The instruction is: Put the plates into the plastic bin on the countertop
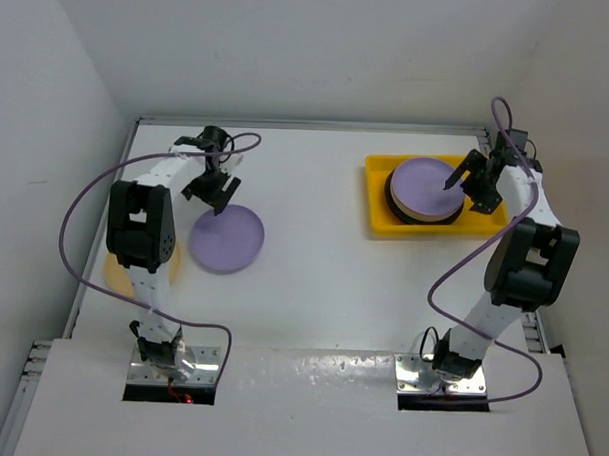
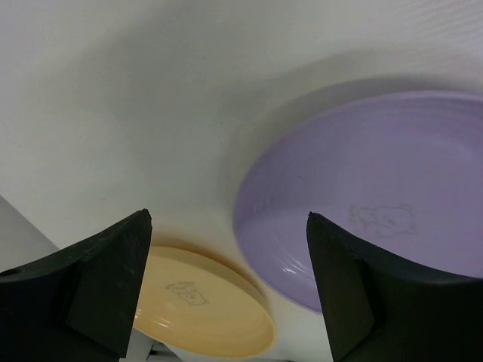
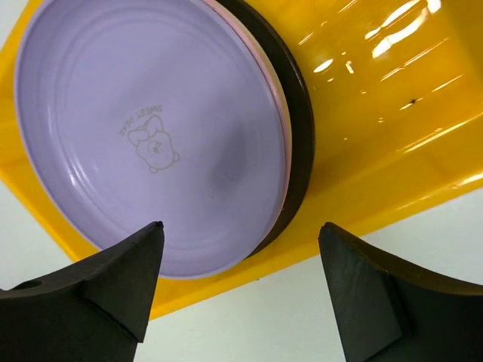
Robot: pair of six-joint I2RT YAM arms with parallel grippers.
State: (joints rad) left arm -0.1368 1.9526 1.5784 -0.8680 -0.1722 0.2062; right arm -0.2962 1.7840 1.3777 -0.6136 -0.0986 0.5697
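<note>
1. Desk (image 1: 322, 289): white, with two loose plates at 9 o'clock.
2. Bin (image 1: 377, 219): yellow, at 1 o'clock, holding a stack (image 1: 421, 187) with a lilac plate on top.
3. Lilac plate (image 1: 229, 240): lies near the yellow plate (image 1: 111, 273), which the left arm partly hides.
4. Left tool (image 1: 216, 195): jaws wide and empty, over the lilac plate's 11 o'clock rim. Best to straddle that rim, pinch firmly and lift level.
5. Right tool (image 1: 473, 189): jaws wide and empty, above the stack.
6. Bear print (image 2: 381, 219): words above the bear. Bow print (image 3: 155, 151): its lettering is too small to read.

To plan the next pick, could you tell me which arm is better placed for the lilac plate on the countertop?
Left: the left gripper hangs open by that lilac plate; the right gripper is over the plastic bin.
</note>
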